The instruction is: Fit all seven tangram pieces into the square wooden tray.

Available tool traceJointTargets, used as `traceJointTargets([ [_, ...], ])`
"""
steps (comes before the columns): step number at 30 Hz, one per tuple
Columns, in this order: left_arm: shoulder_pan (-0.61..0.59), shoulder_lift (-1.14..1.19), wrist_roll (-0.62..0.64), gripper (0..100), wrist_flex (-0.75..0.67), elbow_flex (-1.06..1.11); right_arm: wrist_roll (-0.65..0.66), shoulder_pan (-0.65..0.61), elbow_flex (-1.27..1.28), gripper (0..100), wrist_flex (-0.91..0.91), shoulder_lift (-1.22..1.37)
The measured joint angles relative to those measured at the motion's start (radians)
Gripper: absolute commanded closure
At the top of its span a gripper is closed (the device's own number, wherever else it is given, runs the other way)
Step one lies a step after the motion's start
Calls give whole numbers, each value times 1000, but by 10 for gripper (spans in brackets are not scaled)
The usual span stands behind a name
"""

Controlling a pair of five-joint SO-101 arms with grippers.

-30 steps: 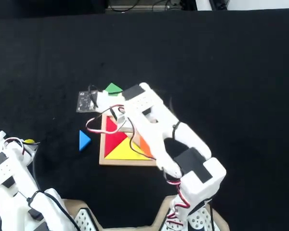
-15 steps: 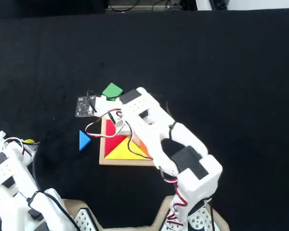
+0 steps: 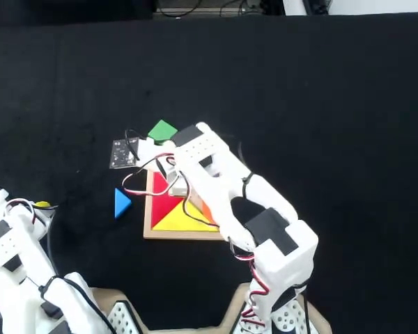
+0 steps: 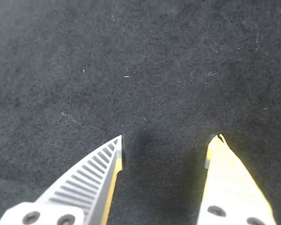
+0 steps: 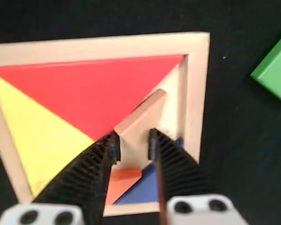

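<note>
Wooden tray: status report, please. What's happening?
Right gripper shut on tan piece, tilted at tray gap. Left gripper open, over table. Green piece and blue triangle outside tray. Nothing blocking the gap.

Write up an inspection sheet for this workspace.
Surface: black cloth table, nothing amiss.
Job's things: square wooden tray holds red triangle, yellow triangle, orange piece and dark blue piece; green block and light blue triangle lie outside on the cloth.
Clutter: nothing seen.
Grippers: right gripper jaws shut on a tilted plain wooden piece in the tray; left gripper jaws open above bare cloth.
Cables: red and white wires loop from the right arm's wrist beside the tray.
Surroundings: dark cords beyond the table's far edge.
</note>
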Motion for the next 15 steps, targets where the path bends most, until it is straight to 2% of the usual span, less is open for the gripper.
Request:
traceJointTargets([
  [5, 0, 0, 0, 716, 0, 0, 0, 0, 0, 953, 54, -48],
  [15, 0, 0, 0, 716, 0, 0, -34, 0, 0, 956, 40, -63],
])
